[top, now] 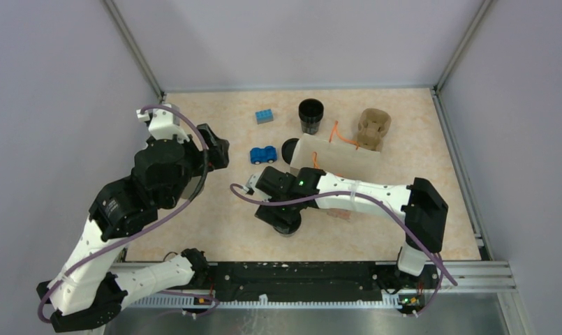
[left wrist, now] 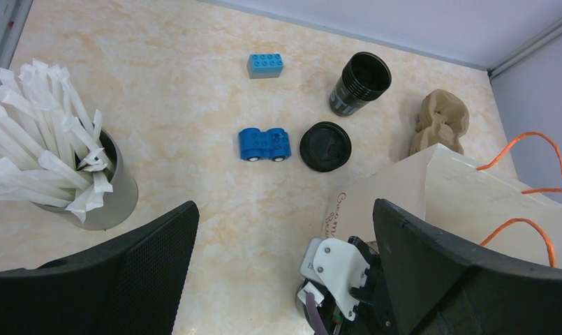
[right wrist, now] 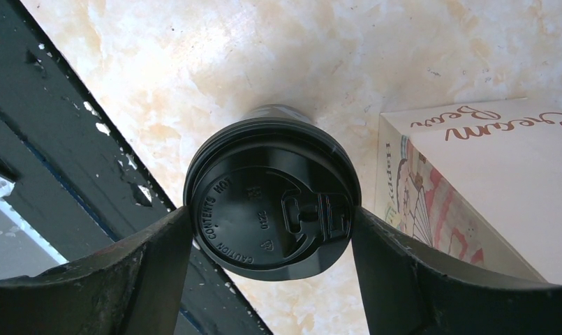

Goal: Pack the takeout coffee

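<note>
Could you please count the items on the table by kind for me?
Black cups: 2, the open cup and the lidded cup
Loose black lid: 1
Blue toys: 2, the brick and the car
Paper bag: 1
Pulp cup carrier: 1
Grey cup of wrapped utensils: 1
Total: 8

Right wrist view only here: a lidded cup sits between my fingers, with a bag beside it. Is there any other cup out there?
Observer: Yes. Besides your lidded cup, an open cup stands upright just beyond the bag.
Operator: Where's its lid?
Observer: A loose lid lies flat beside the toy car, apart from that cup.
Operator: And the left gripper?
Observer: The left gripper is open and empty, held high to the left of the toy car.
</note>
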`<move>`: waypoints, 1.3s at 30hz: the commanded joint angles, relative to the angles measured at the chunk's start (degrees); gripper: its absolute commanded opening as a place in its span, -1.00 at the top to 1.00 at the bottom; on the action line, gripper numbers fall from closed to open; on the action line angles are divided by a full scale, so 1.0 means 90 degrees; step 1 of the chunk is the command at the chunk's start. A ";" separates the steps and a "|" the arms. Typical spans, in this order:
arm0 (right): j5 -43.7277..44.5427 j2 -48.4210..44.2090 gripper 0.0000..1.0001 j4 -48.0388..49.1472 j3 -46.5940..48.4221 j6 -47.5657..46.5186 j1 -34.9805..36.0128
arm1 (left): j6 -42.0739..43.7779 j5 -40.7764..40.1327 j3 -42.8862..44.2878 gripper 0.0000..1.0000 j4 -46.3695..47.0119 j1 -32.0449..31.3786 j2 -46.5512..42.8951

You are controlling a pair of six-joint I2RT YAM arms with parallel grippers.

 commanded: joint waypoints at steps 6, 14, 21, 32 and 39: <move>0.0116 -0.0202 -0.38 -0.0095 0.0168 0.0069 0.0084 | 0.0010 0.0026 -0.0133 -0.97 0.0286 -0.0016 -0.0092; -0.0092 -0.0917 -0.33 -0.0106 0.0819 0.0313 0.0086 | -0.0014 0.0207 -0.0169 -0.97 0.0409 -0.0015 -0.0023; 0.0114 -0.1772 -0.33 -0.0145 0.1788 0.0681 -0.0203 | 0.0021 0.0429 0.0296 -0.97 0.0510 -0.0015 0.0349; 0.2159 -0.3026 -0.35 0.0675 0.2308 0.0758 -0.0769 | 0.0261 0.0973 0.0538 -0.98 0.1703 -0.0014 0.0537; 0.2482 -0.3253 -0.35 -0.0047 0.2620 0.0701 -0.0786 | 0.0487 0.1779 0.0354 -0.97 0.1756 -0.0016 0.1128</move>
